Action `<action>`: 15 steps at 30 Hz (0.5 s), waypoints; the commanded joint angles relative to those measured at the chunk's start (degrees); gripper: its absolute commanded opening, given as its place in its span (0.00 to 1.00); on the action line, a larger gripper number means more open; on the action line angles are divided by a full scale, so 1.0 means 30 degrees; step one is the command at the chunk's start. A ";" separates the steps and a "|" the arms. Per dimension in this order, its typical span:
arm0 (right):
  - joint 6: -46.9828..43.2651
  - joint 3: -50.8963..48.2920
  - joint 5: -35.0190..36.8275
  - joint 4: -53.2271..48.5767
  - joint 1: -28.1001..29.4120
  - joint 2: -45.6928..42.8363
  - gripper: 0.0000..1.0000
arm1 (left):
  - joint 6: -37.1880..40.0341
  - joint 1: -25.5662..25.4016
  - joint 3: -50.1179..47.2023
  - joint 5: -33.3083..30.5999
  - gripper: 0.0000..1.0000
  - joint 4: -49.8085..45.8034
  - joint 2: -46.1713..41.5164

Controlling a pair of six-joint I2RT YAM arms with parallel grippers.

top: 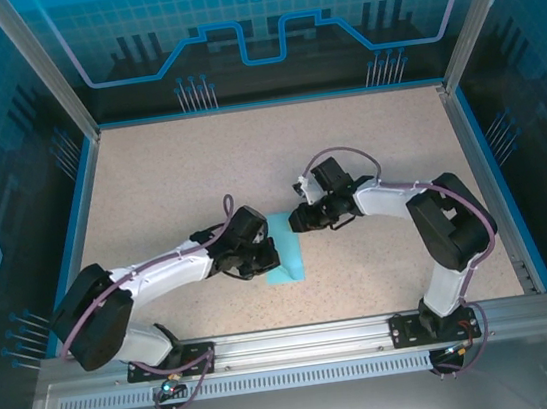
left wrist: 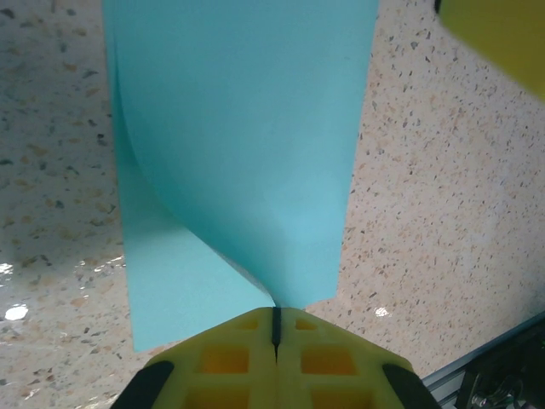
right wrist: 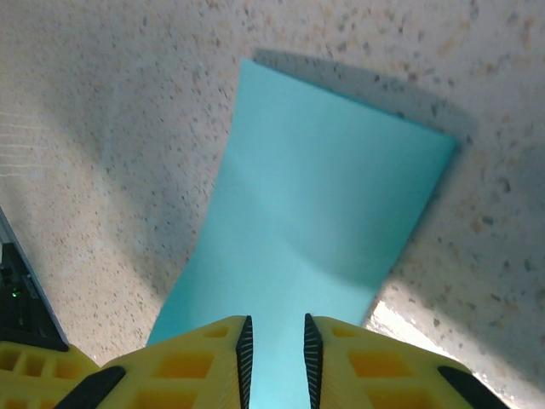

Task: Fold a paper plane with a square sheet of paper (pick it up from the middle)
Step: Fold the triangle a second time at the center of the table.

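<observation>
Cyan paper lies on the table between the left gripper and right gripper. From the left wrist, the jaws are clenched on its near edge (the sheet curls up ahead). From the right wrist, the jaws stand slightly parted, gripping nothing, with paper visible through the gap.

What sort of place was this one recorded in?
Probably an enclosed robot test cell: a speckled tabletop framed by aluminium posts, with blue-printed wall panels around it.
</observation>
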 commanded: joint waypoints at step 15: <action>-0.0398 0.0449 -0.0292 0.0493 -0.0028 0.1475 0.25 | 0.1003 0.0096 0.3058 0.0773 0.02 -0.0172 0.3102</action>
